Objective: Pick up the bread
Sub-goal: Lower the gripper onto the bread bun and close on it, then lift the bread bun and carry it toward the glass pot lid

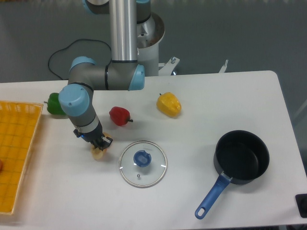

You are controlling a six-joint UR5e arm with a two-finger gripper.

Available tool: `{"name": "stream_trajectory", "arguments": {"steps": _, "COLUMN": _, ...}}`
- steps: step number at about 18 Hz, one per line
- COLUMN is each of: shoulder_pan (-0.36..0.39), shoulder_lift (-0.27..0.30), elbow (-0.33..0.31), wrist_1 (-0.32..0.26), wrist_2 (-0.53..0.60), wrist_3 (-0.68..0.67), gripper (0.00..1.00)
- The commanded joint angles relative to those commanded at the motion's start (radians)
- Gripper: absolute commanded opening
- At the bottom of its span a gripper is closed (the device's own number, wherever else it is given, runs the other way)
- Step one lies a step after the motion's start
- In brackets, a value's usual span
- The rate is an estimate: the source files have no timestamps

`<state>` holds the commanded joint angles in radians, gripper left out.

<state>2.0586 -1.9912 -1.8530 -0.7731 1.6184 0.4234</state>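
Note:
The bread (98, 154) is a small pale cream bun on the white table, left of the glass lid. Only its lower part and far end show, because my gripper (100, 145) comes down on it from above. The dark fingers look closed in on the bun's top. The arm's blue-grey wrist (76, 103) hangs above and behind it.
A green pepper (55, 104) lies at the left near the orange basket (19, 153). A red pepper (119, 115) sits just right of the arm and a yellow pepper (169, 104) farther right. The glass lid (143, 163) lies by the bread, and a black pot (241, 157) with a blue handle stands at the right.

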Motion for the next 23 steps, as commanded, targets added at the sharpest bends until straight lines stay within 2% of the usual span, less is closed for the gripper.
{"name": "stream_trajectory", "arguments": {"steps": 3, "shoulder_pan": 0.011, "shoulder_lift": 0.005, "elbow": 0.003, "wrist_1": -0.002, "wrist_2": -0.002, "wrist_3": -0.003, "gripper": 0.00}}
{"name": "stream_trajectory", "arguments": {"steps": 10, "shoulder_pan": 0.060, "shoulder_lift": 0.060, "elbow": 0.029, "wrist_1": -0.015, "wrist_2": -0.020, "wrist_3": 0.008, "gripper": 0.00}}
{"name": "stream_trajectory", "arguments": {"steps": 12, "shoulder_pan": 0.092, "shoulder_lift": 0.072, "elbow": 0.043, "wrist_1": -0.053, "wrist_2": -0.023, "wrist_3": 0.017, "gripper": 0.00}}
{"name": "stream_trajectory", "arguments": {"steps": 16, "shoulder_pan": 0.176, "shoulder_lift": 0.107, "elbow": 0.089, "wrist_1": -0.191, "wrist_2": -0.021, "wrist_3": 0.142, "gripper": 0.00}}
{"name": "stream_trajectory", "arguments": {"steps": 18, "shoulder_pan": 0.239, "shoulder_lift": 0.132, "elbow": 0.100, "wrist_1": -0.222, "wrist_2": -0.029, "wrist_3": 0.227, "gripper": 0.00}}
{"name": "stream_trajectory", "arguments": {"steps": 23, "shoulder_pan": 0.403, "shoulder_lift": 0.137, "elbow": 0.143, "wrist_1": -0.308, "wrist_2": -0.072, "wrist_3": 0.461, "gripper": 0.00}}
